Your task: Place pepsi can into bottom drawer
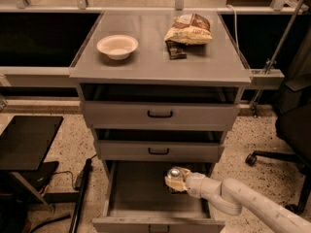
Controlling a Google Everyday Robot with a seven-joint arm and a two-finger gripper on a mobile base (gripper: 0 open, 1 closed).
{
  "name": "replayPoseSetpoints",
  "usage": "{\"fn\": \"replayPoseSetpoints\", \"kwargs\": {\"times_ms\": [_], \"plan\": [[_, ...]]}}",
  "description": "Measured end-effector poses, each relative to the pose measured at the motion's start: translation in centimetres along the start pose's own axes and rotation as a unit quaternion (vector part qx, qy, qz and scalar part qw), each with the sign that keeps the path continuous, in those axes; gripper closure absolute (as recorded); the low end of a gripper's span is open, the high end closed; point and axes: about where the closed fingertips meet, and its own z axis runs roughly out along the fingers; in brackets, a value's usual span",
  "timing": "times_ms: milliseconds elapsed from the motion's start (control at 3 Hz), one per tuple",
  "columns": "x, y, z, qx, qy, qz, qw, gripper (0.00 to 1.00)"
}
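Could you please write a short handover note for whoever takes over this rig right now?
The gripper is inside the open bottom drawer, right side, shut on the pepsi can.
Done: drawer open, can brought in.
Left: I cannot tell if the can touches the drawer floor; probably lower it, release, withdraw the arm.
The bowl and snack bag sit on the cabinet top, not involved.
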Motion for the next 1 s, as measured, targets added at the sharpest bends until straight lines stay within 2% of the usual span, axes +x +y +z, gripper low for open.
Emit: {"fn": "replayPoseSetpoints", "kwargs": {"times_ms": [333,667,1000], "plan": [[2.8,-4.2,1.6,0.073,0.014,-0.025,0.9969,1.00],[3.6,-5.7,1.5,0.103,0.028,-0.025,0.9939,1.00],[4.5,-5.6,2.1,0.099,0.039,-0.022,0.9940,1.00]]}}
